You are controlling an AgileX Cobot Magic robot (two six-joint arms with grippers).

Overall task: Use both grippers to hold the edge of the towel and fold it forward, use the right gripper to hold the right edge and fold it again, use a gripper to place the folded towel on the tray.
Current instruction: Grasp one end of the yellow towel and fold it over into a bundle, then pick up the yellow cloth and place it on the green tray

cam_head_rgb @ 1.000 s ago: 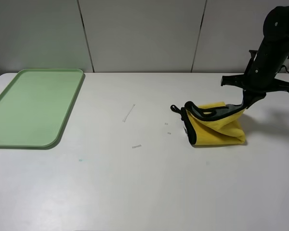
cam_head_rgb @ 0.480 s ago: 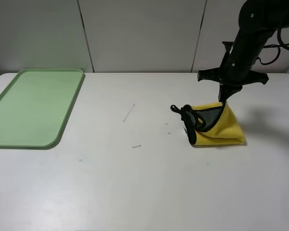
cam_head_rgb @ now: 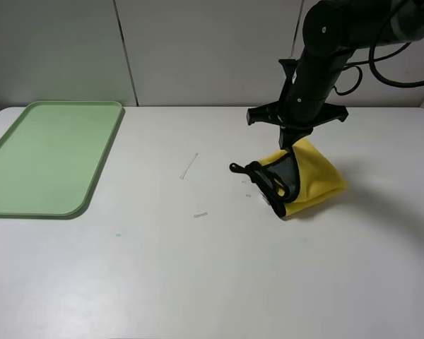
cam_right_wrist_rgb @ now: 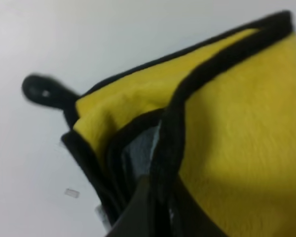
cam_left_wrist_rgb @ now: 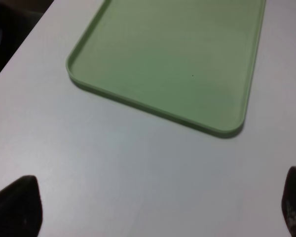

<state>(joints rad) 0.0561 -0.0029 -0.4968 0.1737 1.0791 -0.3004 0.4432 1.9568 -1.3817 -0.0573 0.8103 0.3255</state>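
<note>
**Exterior high view: towel pinched by its edge at right of centre, tray bare at far left**

Exterior high view shows the right gripper point(cam_head_rgb: 291, 145) pressed together on the black edge point(cam_head_rgb: 288, 171) of the yellow towel point(cam_head_rgb: 314, 180). It holds one corner up in a peak while the rest of the bunched cloth rests on the white table point(cam_head_rgb: 198, 282). The towel sits right of centre, midway between the near and far sides. Its grey reverse shows inside the raised fold. A small black loop point(cam_head_rgb: 236, 168) sticks out to the left of the cloth, low over the table. The pale green tray point(cam_head_rgb: 49, 155) lies at the far left, well apart from the towel. Between them a thin pale strip point(cam_head_rgb: 189, 166) and a shorter scrap point(cam_head_rgb: 200, 215) lie on the table.

The right wrist view shows the towel point(cam_right_wrist_rgb: 237, 123) close up and blurred. The black edge point(cam_right_wrist_rgb: 173, 123) runs down into the closed right gripper point(cam_right_wrist_rgb: 158, 212), with a sliver of grey beside it. The loop point(cam_right_wrist_rgb: 39, 89) shows against the white table beyond the cloth.

The left wrist view shows the left gripper point(cam_left_wrist_rgb: 155, 207) spread wide and holding nothing. Its two dark fingertips point(cam_left_wrist_rgb: 15, 207) stand far apart above the table, near the tray point(cam_left_wrist_rgb: 153, 109), whose rounded corners and low rim are plain.
</note>
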